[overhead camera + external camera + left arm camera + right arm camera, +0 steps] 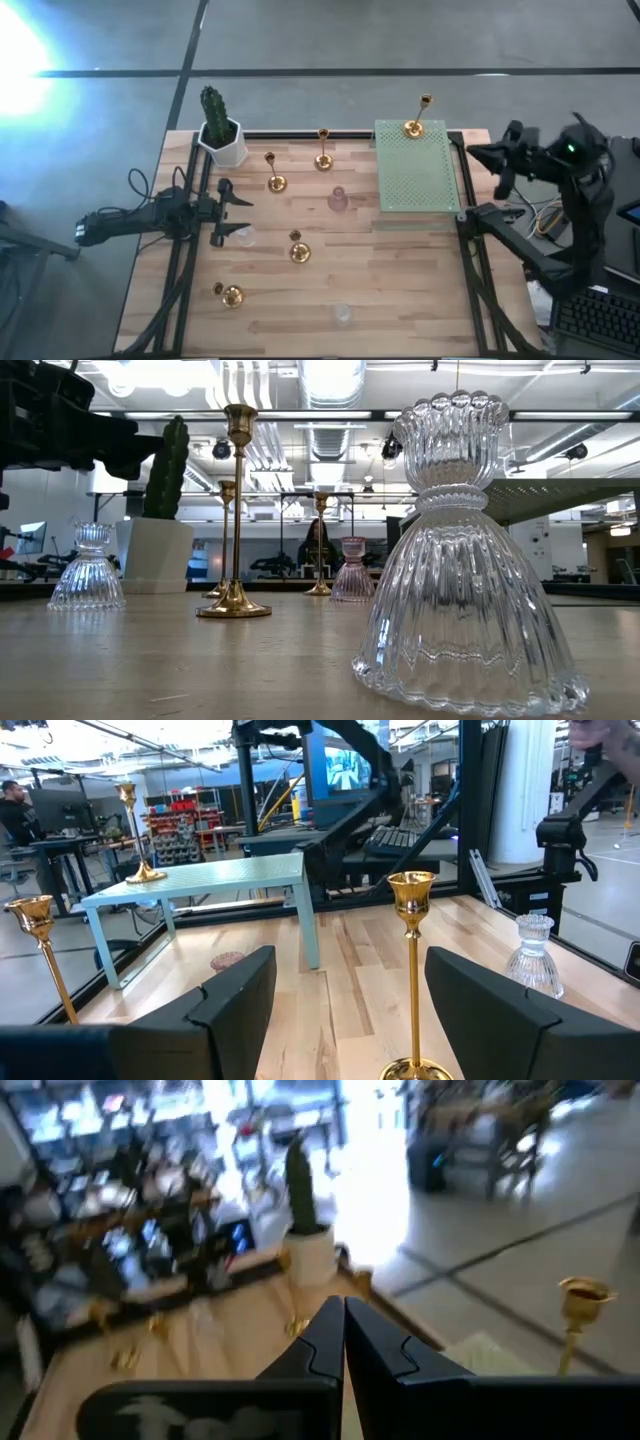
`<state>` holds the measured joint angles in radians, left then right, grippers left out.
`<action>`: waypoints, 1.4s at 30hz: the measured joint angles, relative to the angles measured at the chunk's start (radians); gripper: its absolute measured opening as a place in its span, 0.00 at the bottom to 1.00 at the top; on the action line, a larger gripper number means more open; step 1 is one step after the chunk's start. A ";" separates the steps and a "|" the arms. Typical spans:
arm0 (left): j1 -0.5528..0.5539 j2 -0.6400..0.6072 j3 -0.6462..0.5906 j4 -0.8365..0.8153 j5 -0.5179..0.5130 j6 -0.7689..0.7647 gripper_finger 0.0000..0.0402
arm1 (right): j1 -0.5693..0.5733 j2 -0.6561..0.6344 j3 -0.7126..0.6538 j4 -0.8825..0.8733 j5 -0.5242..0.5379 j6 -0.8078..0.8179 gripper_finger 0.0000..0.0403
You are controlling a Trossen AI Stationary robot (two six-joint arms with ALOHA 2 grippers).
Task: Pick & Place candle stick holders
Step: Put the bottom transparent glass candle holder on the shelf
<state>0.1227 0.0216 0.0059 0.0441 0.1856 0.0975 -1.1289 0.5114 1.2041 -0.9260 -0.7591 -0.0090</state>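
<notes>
Hands clear, gold holders waiting

Spread wide, left hand (232,212) low over wooden tabletop (400,290), lined up on tall shiny gold candle stick holder (412,980) just ahead. Pressed together, right hand (478,152) in motion off the edge beside green perforated mat (415,175) bearing one tall gold holder (417,116).

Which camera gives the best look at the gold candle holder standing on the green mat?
The left wrist view: the tall gold holder stands whole on the green mat. The high view shows it foreshortened from above; the right wrist view only blurred; the low view does not clearly show it.
</notes>
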 joint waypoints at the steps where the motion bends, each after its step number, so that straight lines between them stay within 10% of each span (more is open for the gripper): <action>1: 0.000 0.000 0.000 0.000 0.000 0.000 0.65 | 0.048 0.038 0.000 -0.019 0.024 -0.030 0.02; 7: 0.000 0.000 0.000 0.000 0.000 0.000 0.65 | 0.214 0.214 -0.008 -0.094 0.203 -0.209 0.02; 22: 0.000 0.000 0.000 0.000 0.000 0.000 0.65 | 0.562 0.297 -0.029 0.566 0.115 0.058 0.02; 42: 0.000 0.000 0.000 0.000 0.000 0.000 0.65 | 1.329 0.349 -0.031 0.365 1.039 0.244 0.02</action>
<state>0.1230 0.0215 0.0059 0.0441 0.1852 0.0978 0.1997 0.8607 1.1736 -0.5606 0.2798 0.2354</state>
